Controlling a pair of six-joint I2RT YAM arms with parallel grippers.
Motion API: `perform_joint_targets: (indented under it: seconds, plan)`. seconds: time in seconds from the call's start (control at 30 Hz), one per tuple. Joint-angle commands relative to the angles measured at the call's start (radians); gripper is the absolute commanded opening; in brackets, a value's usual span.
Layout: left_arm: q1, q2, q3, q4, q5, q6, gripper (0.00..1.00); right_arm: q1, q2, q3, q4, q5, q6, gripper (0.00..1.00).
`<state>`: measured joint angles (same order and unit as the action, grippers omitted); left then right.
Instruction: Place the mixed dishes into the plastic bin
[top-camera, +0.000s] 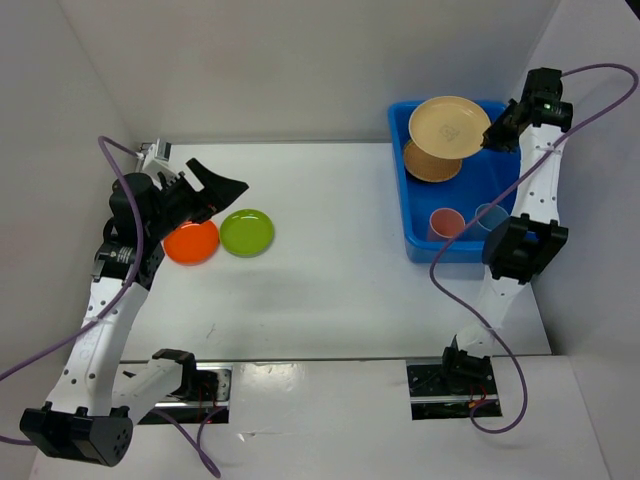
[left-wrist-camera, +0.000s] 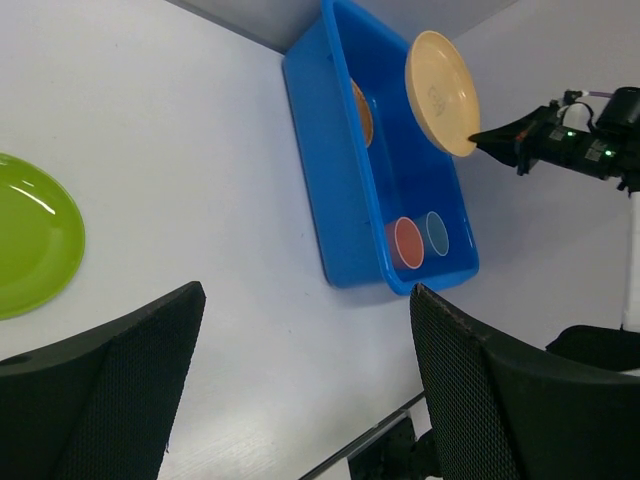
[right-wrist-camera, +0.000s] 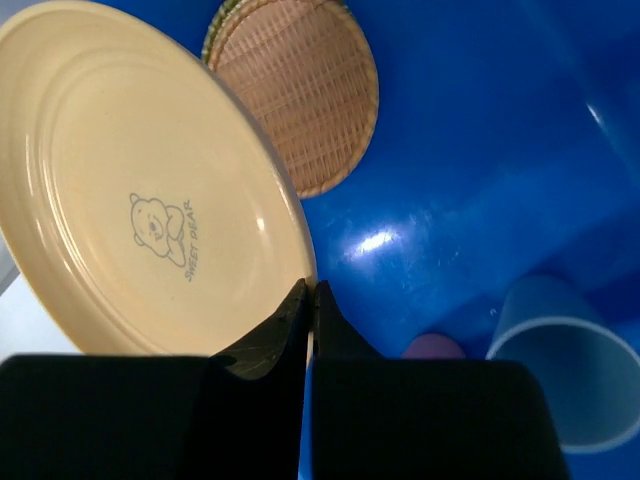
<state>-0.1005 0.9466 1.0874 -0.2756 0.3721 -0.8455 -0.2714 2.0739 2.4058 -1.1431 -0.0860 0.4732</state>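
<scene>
Right fingers (top-camera: 488, 138) are clamped on the rim of the beige plate (top-camera: 448, 127), holding it tilted over the twelve o'clock end of the plastic bin (top-camera: 401, 190). That edge grip should let it drop onto the woven plate (top-camera: 430, 166), clear of the pink cup (top-camera: 446, 222) and blue cup (top-camera: 490, 214) at six. At the desk's (top-camera: 330, 270) nine o'clock, left fingers (top-camera: 215, 185) hang wide apart and empty above the orange plate (top-camera: 191, 243) and lime green plate (top-camera: 247, 232), seemingly idle.

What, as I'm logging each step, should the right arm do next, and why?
Probably lower a little, then open the right pincer: it holds the beige plate by its rim, tilted above the blue bin, over a woven plate.
</scene>
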Motion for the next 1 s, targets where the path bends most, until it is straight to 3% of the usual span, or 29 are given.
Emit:
perform_joint_targets:
  seconds: [0.0, 0.53, 0.97]
  plan:
    - [0.005, -0.016, 0.016, 0.039, 0.001, -0.017, 0.9, 0.008, 0.043, -0.02, 0.155, -0.052, 0.025, 0.0]
    - [0.015, -0.006, 0.034, 0.0, -0.009, -0.007, 0.9, -0.002, 0.077, -0.384, 0.517, -0.063, 0.169, 0.0]
    - [0.015, -0.015, 0.034, -0.01, -0.009, -0.007, 0.9, -0.011, 0.13, -0.418, 0.569, 0.038, 0.229, 0.0]
